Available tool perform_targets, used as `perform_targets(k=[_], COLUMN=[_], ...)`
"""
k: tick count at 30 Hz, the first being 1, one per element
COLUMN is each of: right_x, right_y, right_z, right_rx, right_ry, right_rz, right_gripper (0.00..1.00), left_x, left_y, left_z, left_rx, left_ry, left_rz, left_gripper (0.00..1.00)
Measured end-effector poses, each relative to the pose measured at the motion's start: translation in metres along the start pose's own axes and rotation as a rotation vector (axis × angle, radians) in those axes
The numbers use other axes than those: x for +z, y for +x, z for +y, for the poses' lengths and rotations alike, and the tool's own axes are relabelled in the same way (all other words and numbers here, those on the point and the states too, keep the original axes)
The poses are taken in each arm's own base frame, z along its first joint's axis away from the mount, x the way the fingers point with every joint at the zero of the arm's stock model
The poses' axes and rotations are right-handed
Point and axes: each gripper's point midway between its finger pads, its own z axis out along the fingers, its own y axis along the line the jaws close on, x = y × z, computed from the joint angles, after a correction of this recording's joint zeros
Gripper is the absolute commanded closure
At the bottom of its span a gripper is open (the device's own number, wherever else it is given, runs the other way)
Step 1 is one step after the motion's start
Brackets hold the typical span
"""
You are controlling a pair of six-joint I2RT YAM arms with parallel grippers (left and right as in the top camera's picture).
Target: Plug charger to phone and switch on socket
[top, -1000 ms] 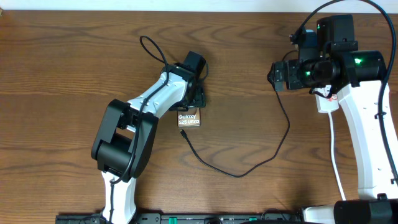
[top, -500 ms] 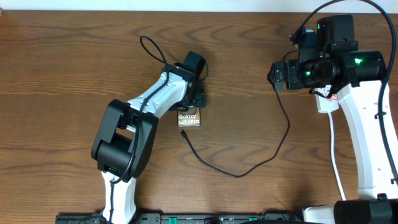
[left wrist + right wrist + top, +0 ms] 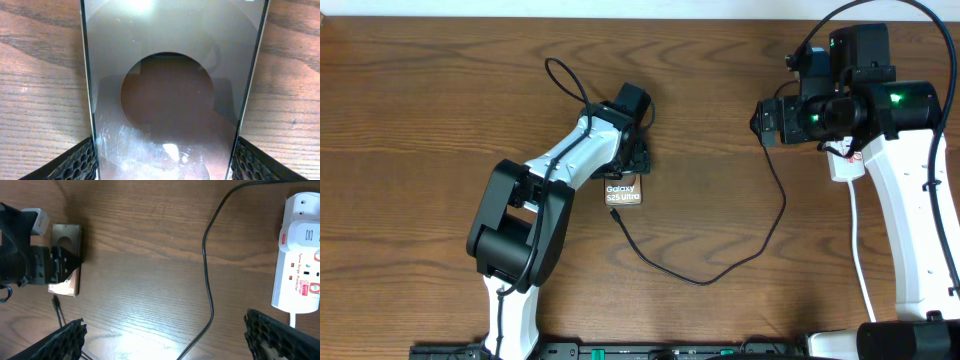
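The left tool (image 3: 165, 162) clasps the phone (image 3: 624, 192) across its long edges, with the charger tip (image 3: 616, 213) just off the phone's free short edge.

Left arm (image 3: 565, 158) stretched forward, left gripper (image 3: 637, 160) low, jaws clamped on phone (image 3: 624, 192). Right arm (image 3: 900, 200) bent, right gripper (image 3: 763, 122) hovering, jaws spread wide, empty.

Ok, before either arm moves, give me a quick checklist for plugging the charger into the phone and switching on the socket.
1. Grip: left gripper clamped on the sides of the phone: ok.
2. Free hand: right gripper open and empty: ok.
3. Plug: charger tip seated in the phone: cannot tell; it lies at the lower edge, near a corner.
4. Target: socket visible in the right wrist view: ok.
5. Power: socket switched on: cannot tell.
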Motion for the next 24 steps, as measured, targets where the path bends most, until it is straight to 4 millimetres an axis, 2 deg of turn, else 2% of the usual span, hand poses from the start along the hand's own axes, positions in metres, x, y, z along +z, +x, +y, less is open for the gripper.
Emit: perform_targets(k=[24], right_x=[0.0], right_y=[0.0], right_z=[0.0], right_rx=[0.0], right_ry=[0.0], right_rz=[0.0], right_gripper=[0.01], left_x=[-0.0031], left_y=[0.0041], left_z=[0.0023], left_rx=[0.0], left_ry=[-0.008], left_rz=[0.015], left_gripper=[0.26])
